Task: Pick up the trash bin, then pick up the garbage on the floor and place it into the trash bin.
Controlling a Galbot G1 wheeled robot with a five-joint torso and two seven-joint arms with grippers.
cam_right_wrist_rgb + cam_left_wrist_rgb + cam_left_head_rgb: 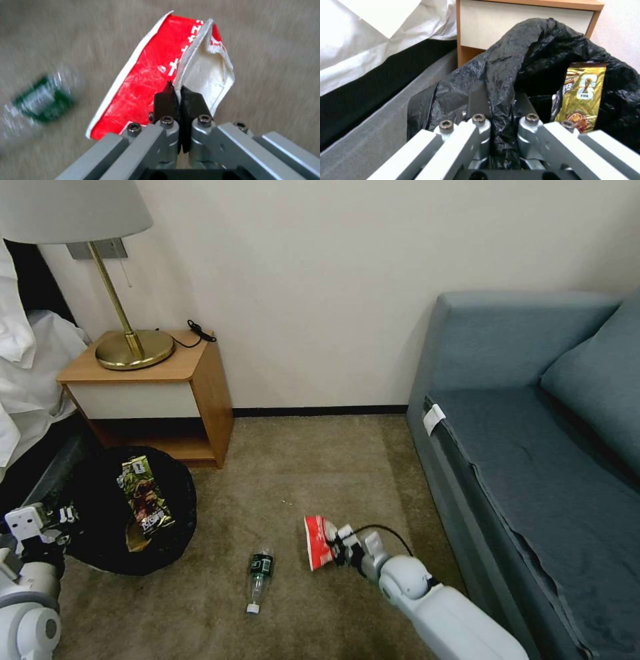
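The right gripper reaches low from the 5 o'clock corner of the head view, forearm angled toward 10 o'clock, its black fingers pinched together on an edge of the red-and-white snack packet, which hangs just above the carpet. At 9 o'clock of that packet the small clear bottle lies on its side. The left gripper comes up from 7 o'clock, fingers clamped on the black bag at the rim of the trash bin. Inside leans a gold-brown snack-bar wrapper. Beyond, at 12 o'clock of the bin, stands a nightstand.
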